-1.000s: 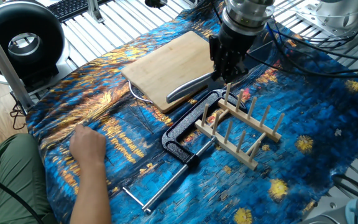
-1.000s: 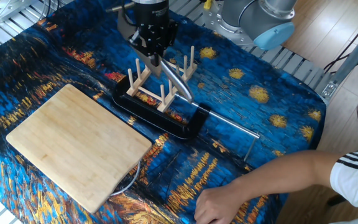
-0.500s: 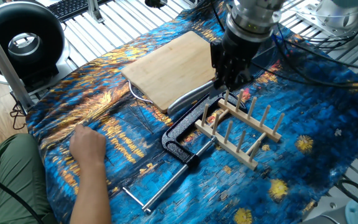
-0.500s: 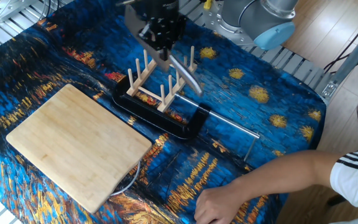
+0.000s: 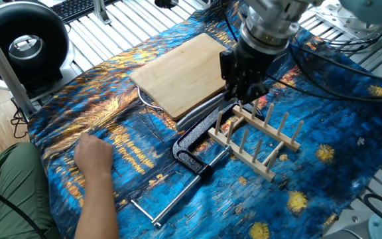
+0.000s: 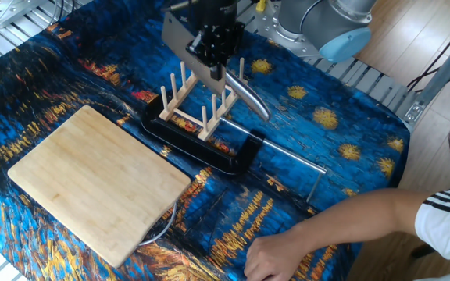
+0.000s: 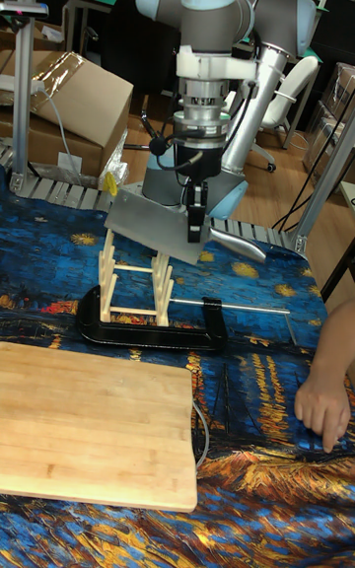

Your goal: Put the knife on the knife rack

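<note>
The claw (image 7: 197, 216) is pinching the knife (image 7: 158, 223) and holding it in the air above the knife rack (image 7: 135, 284) — the broad silver-grey blade is hanging edge-down and tilted, its lower edge just over the tops of the upright pegs, while the curved metal handle (image 6: 250, 96) is sticking out to the side past the claw. In the tall fixed view the blade is covering the top of the rack's pegs; whether it is touching them cannot be told. The rack is standing on the blue-and-gold patterned cloth (image 6: 342, 140) over the surface, right beside a black clamp (image 6: 198, 148) with a thin metal bar. A bamboo cutting board (image 6: 96, 179) is lying flat nearby, apart from the rack. A person's hand (image 5: 93, 154) is resting on the cloth, well apart from the rack.
</note>
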`<control>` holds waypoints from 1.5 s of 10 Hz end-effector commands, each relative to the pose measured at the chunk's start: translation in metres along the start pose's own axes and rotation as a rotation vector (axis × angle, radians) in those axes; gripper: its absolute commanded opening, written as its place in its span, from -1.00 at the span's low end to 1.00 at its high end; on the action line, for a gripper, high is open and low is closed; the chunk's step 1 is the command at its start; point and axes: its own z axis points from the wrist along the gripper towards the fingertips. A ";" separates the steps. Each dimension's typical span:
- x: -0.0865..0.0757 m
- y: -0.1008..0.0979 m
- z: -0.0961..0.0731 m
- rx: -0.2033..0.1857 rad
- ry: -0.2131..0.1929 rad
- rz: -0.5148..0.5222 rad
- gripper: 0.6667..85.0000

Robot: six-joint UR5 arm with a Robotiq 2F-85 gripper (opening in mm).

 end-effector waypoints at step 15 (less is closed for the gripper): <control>0.039 0.041 -0.008 -0.157 0.125 -0.021 -0.99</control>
